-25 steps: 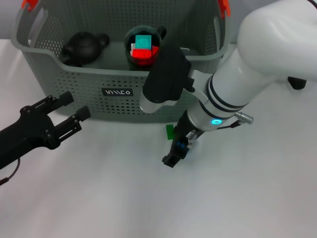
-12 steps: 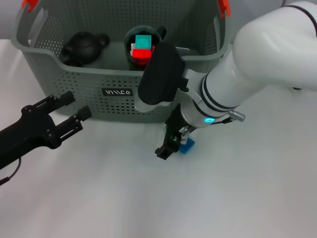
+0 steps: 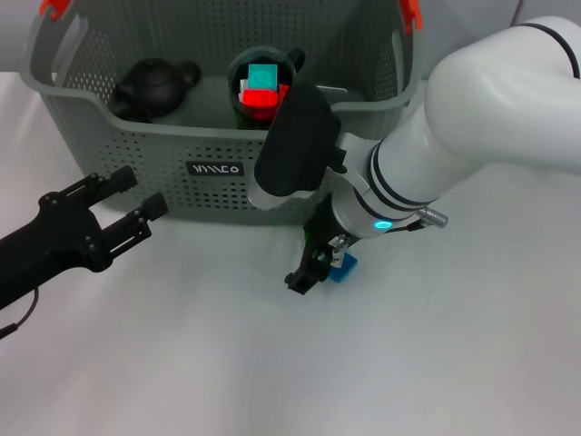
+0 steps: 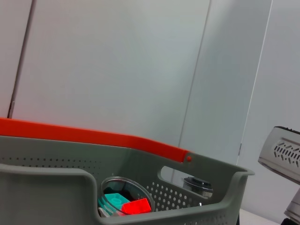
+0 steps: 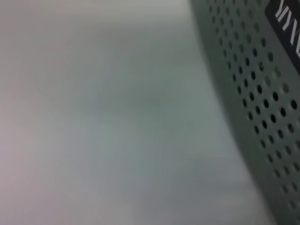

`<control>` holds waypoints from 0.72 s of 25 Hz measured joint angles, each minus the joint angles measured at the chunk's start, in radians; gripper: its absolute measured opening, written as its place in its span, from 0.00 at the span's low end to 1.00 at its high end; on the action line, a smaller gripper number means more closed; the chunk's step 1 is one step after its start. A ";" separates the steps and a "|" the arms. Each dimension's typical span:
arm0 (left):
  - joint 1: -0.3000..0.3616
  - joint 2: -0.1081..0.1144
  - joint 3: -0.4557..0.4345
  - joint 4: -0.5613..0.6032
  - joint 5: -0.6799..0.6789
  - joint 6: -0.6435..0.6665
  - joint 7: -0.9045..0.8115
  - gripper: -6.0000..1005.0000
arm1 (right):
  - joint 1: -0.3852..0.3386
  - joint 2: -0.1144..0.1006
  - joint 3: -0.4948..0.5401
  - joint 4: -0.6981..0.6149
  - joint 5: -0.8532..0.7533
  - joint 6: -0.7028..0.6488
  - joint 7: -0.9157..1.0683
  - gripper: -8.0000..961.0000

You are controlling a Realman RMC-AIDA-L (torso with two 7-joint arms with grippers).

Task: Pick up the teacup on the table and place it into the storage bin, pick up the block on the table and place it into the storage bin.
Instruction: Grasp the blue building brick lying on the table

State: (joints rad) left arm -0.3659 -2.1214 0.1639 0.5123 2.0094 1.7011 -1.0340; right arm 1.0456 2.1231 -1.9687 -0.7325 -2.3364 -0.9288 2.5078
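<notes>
Grey perforated plastic storage bin (image 3: 136, 154), orange clips on its handles, holding a dark green teacup (image 3: 263, 86) packed with red and teal blocks. Just before the bin, on the white counter (image 3: 227, 363): small blue block (image 3: 344, 266), right gripper (image 3: 313, 268) open just over it, not holding it. Left gripper (image 3: 127, 200) parted, empty, near the bin's front.

1. Storage bin (image 3: 136, 145) — grey plastic, perforated walls, matt finish; orange plastic handle clips (image 3: 410, 13).
2. Counter (image 3: 182, 363) — white, smooth, matt surface.
3. Right arm (image 3: 472, 127) — glossy white casing, with a matt black cover.
4. Left gripper (image 3: 123, 204) — matt black.
5. Teapot (image 3: 154, 86) in the bin — dark, faint sheen.
6. Blue block (image 3: 343, 268) — smooth, looks plastic.
</notes>
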 joint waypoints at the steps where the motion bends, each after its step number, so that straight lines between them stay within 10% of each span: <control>1: 0.000 0.000 0.001 0.000 0.000 -0.001 0.000 0.63 | 0.000 0.000 -0.005 0.003 0.003 0.002 0.000 0.91; 18: -0.001 0.000 0.002 0.000 0.000 -0.002 0.000 0.63 | 0.012 -0.005 -0.018 0.005 0.060 -0.102 -0.014 0.91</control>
State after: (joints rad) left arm -0.3666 -2.1215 0.1660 0.5123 2.0095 1.6988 -1.0339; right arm 1.0579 2.1184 -1.9864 -0.7273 -2.2762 -1.0313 2.4941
